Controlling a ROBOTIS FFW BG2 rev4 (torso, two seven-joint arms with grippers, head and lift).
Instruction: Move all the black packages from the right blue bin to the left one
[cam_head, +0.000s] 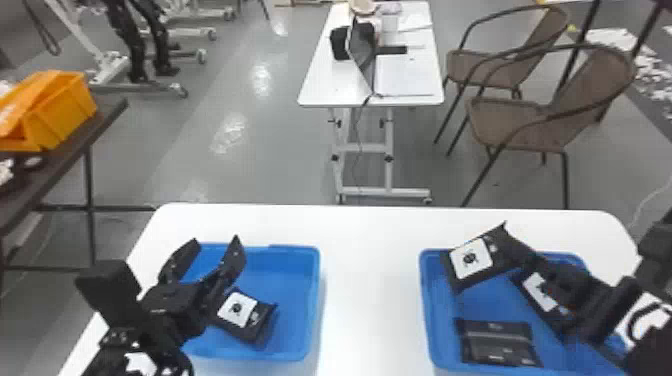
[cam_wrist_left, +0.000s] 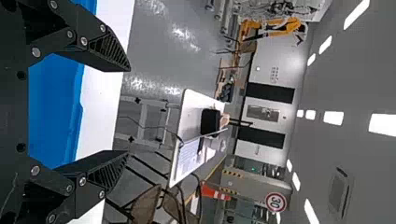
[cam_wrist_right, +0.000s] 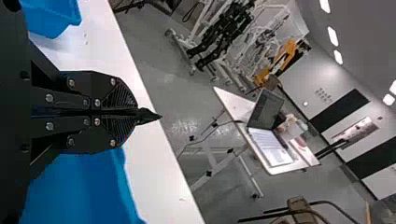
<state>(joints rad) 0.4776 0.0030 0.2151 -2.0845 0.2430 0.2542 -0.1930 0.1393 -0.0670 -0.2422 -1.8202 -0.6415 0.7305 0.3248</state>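
In the head view my right gripper (cam_head: 510, 250) is shut on a black package (cam_head: 452, 275) with a white label, tilted above the far left part of the right blue bin (cam_head: 425, 305). Below lie a black package (cam_head: 500, 345) near the front and another (cam_head: 537, 295), partly covered by the right arm. My left gripper (cam_head: 212, 257) stands open over the left blue bin (cam_head: 315, 300), where a labelled black package (cam_head: 240, 310) rests. In the left wrist view the left gripper (cam_wrist_left: 128, 111) holds nothing. The right wrist view has the right gripper (cam_wrist_right: 136, 112) pinching the package's edge (cam_wrist_right: 149, 115).
Both bins stand on a white table (cam_head: 370, 280), with a gap of bare tabletop between them. Beyond its far edge are a second white table (cam_head: 335, 90) with a laptop, and brown chairs (cam_head: 520, 125). A dark side table with an orange bin (cam_head: 60, 115) stands at the left.
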